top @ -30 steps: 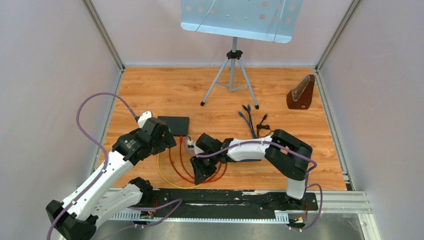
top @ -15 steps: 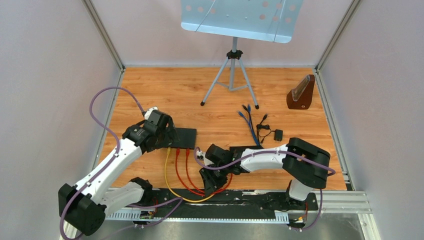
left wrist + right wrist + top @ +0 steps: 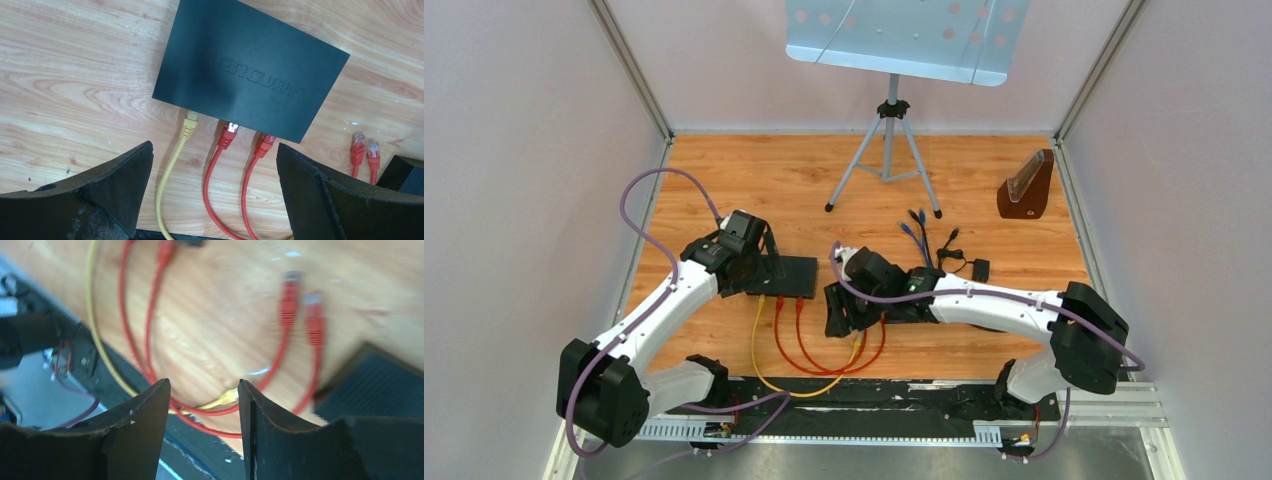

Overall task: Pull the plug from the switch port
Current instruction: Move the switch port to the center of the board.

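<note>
Switch (image 3: 250, 70) first: a flat black box with MERCURY on the lid, lying on the wood table (image 3: 724, 180) a bit left of centre. Its near edge has three plugs seated side by side, a yellow plug (image 3: 189, 125) on the left and two red plugs (image 3: 227, 136) next to it, all pushed in. Their cables loop toward the near edge of the table.

The left gripper (image 3: 212, 150) hangs over the switch's near edge with its fingers spread as wide as they go. The plugs and cables show in the gap and nothing is touched.

The right gripper (image 3: 202, 385) is just right of the switch, over the cable loops, with its fingers partway apart. A loose yellow connector (image 3: 224, 399) shows through the gap. That view is blurry, but it looks to be lying on the table, not pinched. Two loose red connectors (image 3: 289, 297) lie just beside a second black box (image 3: 380, 385), which sits partly under the right arm.

Further back there are some blue cables (image 3: 916, 238) and a small black adapter (image 3: 980, 270). A brown wooden metronome (image 3: 1027, 187) is at the right, and a music stand (image 3: 894, 40) on a tripod at the far edge.
</note>
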Controlling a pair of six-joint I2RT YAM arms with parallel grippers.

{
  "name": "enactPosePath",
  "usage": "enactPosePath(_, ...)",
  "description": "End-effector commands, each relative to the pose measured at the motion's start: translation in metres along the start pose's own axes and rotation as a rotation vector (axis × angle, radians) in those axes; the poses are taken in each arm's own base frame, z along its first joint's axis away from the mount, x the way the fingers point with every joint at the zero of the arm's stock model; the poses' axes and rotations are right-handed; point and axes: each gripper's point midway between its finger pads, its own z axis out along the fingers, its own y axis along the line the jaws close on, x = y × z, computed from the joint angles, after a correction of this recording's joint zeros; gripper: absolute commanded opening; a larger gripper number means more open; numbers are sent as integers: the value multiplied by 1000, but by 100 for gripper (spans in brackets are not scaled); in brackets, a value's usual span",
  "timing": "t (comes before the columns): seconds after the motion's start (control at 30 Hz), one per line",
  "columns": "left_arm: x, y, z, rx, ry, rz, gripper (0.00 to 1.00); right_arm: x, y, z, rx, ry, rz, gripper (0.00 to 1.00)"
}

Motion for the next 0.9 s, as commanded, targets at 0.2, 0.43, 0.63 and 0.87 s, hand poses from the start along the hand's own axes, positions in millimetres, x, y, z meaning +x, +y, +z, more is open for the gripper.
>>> enactPosePath(0.2,-3,-3,8,34,-10,-3,100,-18,-87,-5,226,-41,177,50)
enactPosePath(0.43,-3,-3,13,33,-6,0,100,-9,-87,2,162,9,164,48)
enactPosePath(0.63,-1,-3,22,21,17,18,100,5,-102,11,215,46,191,49)
enactPosePath(0.87,2,-2,29,17,32,36,100,18,-133,5,302,50,212,50)
